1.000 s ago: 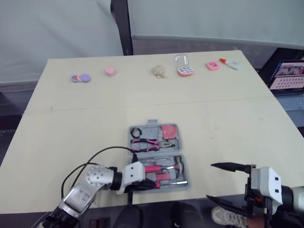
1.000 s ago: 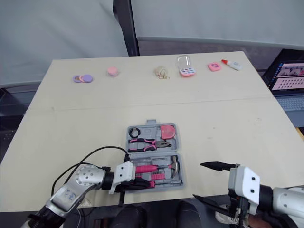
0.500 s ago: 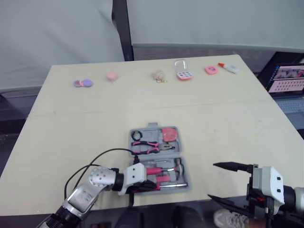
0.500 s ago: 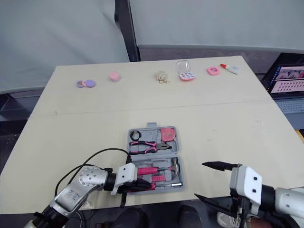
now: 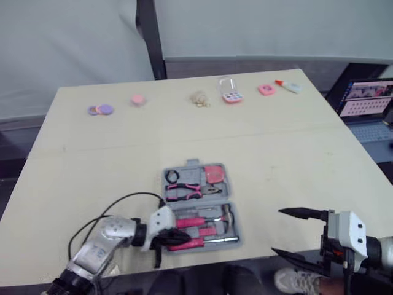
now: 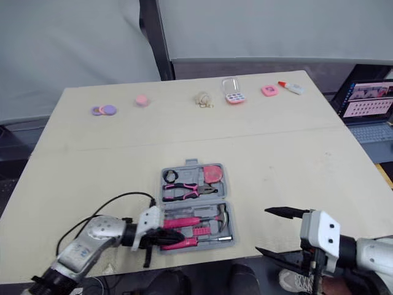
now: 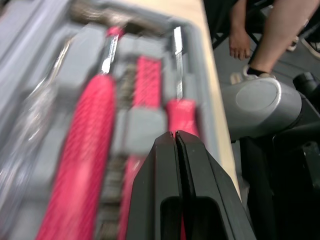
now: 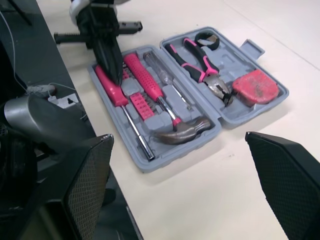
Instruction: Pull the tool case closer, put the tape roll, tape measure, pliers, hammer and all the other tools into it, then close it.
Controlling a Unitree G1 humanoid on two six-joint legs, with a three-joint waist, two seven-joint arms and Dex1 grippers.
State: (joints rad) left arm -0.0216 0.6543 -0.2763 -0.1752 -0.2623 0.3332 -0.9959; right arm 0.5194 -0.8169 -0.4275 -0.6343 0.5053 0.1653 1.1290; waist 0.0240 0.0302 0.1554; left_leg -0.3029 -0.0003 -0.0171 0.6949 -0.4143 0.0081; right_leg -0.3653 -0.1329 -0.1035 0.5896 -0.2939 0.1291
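The grey plastic tool case (image 5: 194,163) lies open and flat near the front edge of the pale wooden table (image 5: 295,153), both halves facing up. In the far half sit the black tape roll (image 5: 173,176), the pink-handled pliers (image 5: 190,192) and the pink tape measure (image 5: 214,173). The near half holds the pink-handled hammer (image 5: 202,219), a row of small bits, and the pink-handled screwdriver (image 5: 190,243) along the front wall.

The left gripper (image 5: 177,236) is down at the near-left corner of the case. Its two black fingers (image 7: 167,160) are pressed flat together with no gap, tips right over the screwdriver's pink handle.

Off to the right of the case, the right gripper (image 6: 279,233) hangs at the table's front edge, fingers spread wide apart, nothing between them, clear of the case.

Along the far edge runs a row of small things: purple and pink discs (image 5: 100,110), a pink round piece (image 5: 137,99), a beige clump (image 5: 198,98), a pink keypad toy with a clear lid (image 5: 231,92), a pink square piece (image 5: 266,90) and a white glue bottle with a red cap (image 5: 287,86). An open laptop (image 5: 362,104) sits beyond the right edge, and a person's foot (image 7: 240,40) shows below the table.
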